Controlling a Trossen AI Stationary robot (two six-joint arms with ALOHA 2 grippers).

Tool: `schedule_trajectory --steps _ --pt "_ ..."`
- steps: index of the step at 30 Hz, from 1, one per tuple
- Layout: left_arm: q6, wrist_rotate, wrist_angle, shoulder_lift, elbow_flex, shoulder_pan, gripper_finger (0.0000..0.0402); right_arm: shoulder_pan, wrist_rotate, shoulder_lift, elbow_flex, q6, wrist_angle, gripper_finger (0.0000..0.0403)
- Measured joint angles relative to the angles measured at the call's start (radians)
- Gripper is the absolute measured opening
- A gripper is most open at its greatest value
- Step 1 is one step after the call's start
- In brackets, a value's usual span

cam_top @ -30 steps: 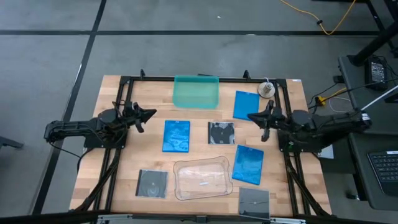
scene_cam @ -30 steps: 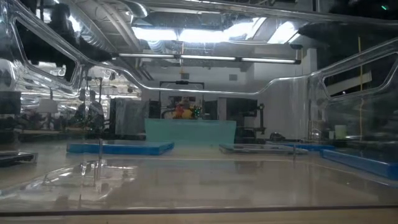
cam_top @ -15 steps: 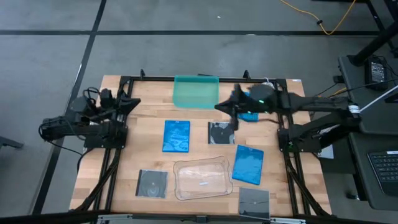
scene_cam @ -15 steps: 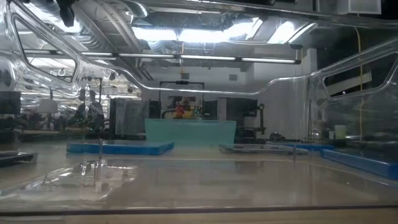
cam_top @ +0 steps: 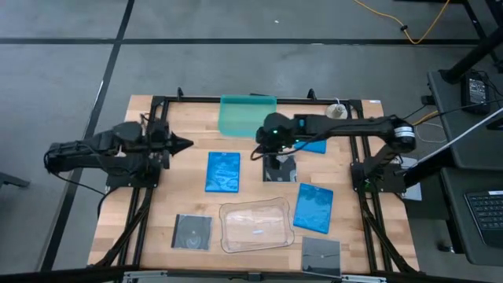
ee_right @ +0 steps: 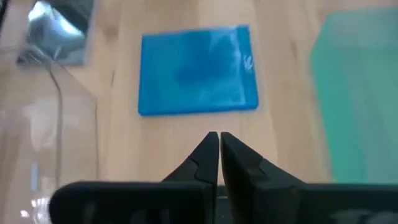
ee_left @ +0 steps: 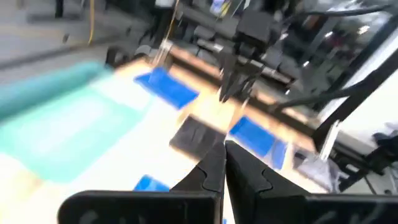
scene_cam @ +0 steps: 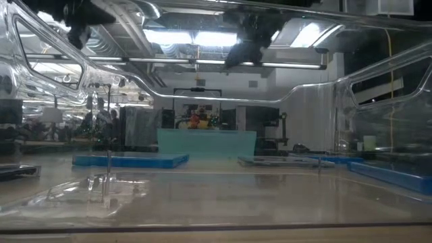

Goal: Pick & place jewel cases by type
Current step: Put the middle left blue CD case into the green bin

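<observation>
Three blue jewel cases lie flat on the wooden table: one left of centre (cam_top: 223, 171) (ee_right: 199, 70), one at the right (cam_top: 313, 207), and one at the far right (cam_top: 316, 145) partly under my right arm. Three dark square cases lie flat too: one at the centre (cam_top: 279, 167), one at the near left (cam_top: 192, 231), one at the near right (cam_top: 321, 255). My right gripper (cam_top: 258, 151) (ee_right: 219, 140) hangs shut above the table between the left-of-centre blue case and the centre dark case. My left gripper (cam_top: 187, 144) (ee_left: 225, 149) is shut, raised at the table's left side.
A teal translucent tray (cam_top: 248, 115) stands at the far middle. A clear rounded tray (cam_top: 255, 226) sits at the near middle. A black frame (cam_top: 236, 99) runs round the table's edges. A small round thing (cam_top: 337, 112) lies at the far right.
My right gripper has swung from the table's right side out over its middle, toward the left edge, and has tipped downward. My left gripper has risen at the left side. Both have stayed shut. No case has moved.
</observation>
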Motion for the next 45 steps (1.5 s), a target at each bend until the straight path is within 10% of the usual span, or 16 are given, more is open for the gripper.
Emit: schedule_trajectory --steps 12,23,45 --pt "-0.280 0.025 -0.072 0.099 -0.135 -0.014 0.0019 -0.027 -0.105 0.208 0.000 -0.048 0.029 0.0010" --pt "-0.448 0.049 -0.011 0.108 -0.286 -0.030 0.0108 -0.028 -0.104 0.297 0.000 -0.049 0.101 0.0005" --pt "-0.574 0.059 0.221 0.275 -0.415 -0.031 0.0181 -0.014 -0.159 0.422 0.001 0.025 0.171 0.0004"
